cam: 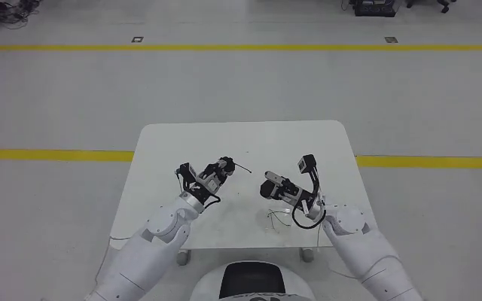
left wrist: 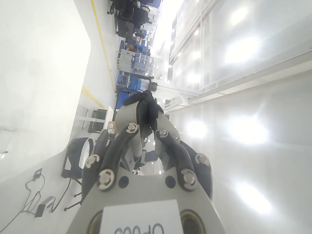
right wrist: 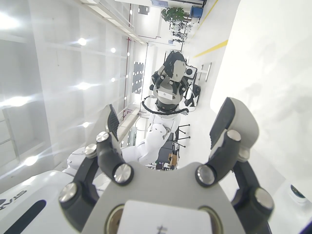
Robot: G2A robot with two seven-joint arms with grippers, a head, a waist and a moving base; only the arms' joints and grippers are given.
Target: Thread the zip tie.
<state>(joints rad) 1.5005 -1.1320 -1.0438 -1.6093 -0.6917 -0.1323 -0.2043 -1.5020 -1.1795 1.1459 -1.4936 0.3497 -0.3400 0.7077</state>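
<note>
While the right claw (right wrist: 168,109) gapes, the left claw (left wrist: 145,105) pinches a black zip tie (cam: 242,167).

The right pincer (right wrist: 170,112) spreads wide beside the white table (right wrist: 268,49), the left pincer (right wrist: 173,62) closed farther off.

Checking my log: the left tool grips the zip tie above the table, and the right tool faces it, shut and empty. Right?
Not quite: the right tool is open, not shut; the right wrist view shows its jaws wide apart. The left tool does grip the zip tie above the table.
</note>
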